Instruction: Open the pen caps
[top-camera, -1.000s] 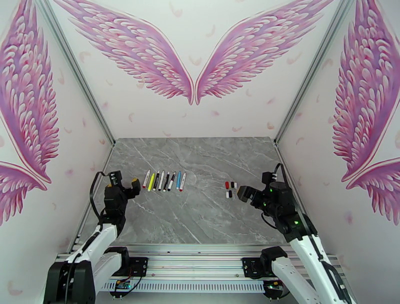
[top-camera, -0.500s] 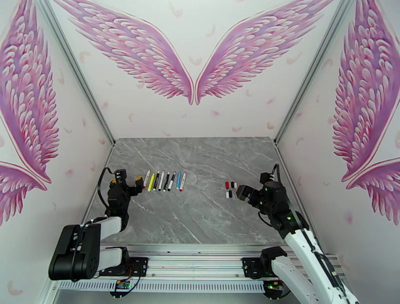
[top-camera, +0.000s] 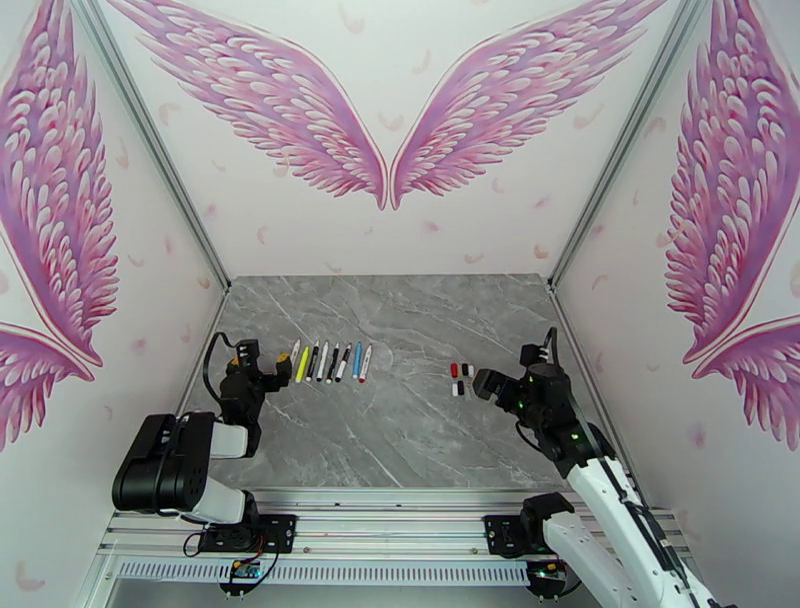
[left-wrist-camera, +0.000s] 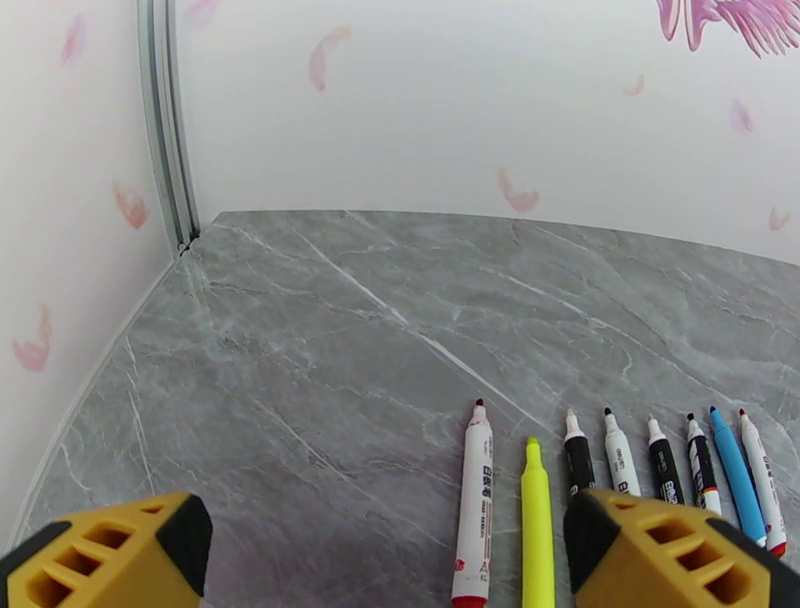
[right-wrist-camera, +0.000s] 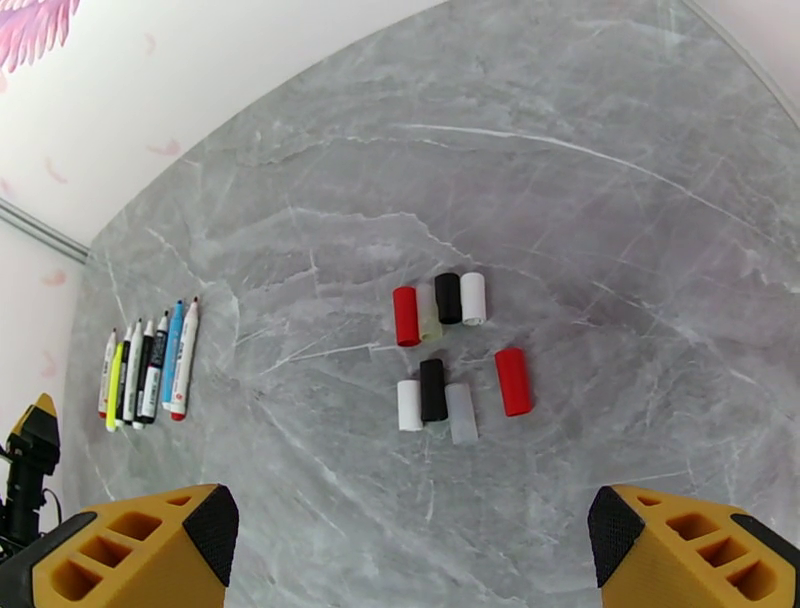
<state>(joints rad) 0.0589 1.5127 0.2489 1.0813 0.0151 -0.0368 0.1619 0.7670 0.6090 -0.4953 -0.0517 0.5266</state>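
Several pens (top-camera: 328, 362) lie side by side in a row left of centre on the grey table, tips bare and pointing to the back wall. From the left wrist view I make out a white pen with a red end (left-wrist-camera: 473, 500) and a yellow highlighter (left-wrist-camera: 537, 520) among them. The pen caps (top-camera: 460, 378), red, black and white, lie loose in a small cluster (right-wrist-camera: 445, 350) to the right. My left gripper (top-camera: 262, 372) hovers open just left of the row, its fingers (left-wrist-camera: 110, 555) empty. My right gripper (top-camera: 487, 383) stands open just right of the caps, holding nothing (right-wrist-camera: 410, 560).
The marble table (top-camera: 400, 440) is walled on three sides by white panels with pink wing prints; aluminium posts (left-wrist-camera: 165, 120) stand in the back corners. Bare table lies between the pens and the caps. In the right wrist view the pens (right-wrist-camera: 150, 365) lie far left.
The left arm has folded down and back toward its base, its gripper staying close to the left end of the pen row. The right arm has hardly shifted. Pens and caps lie still.
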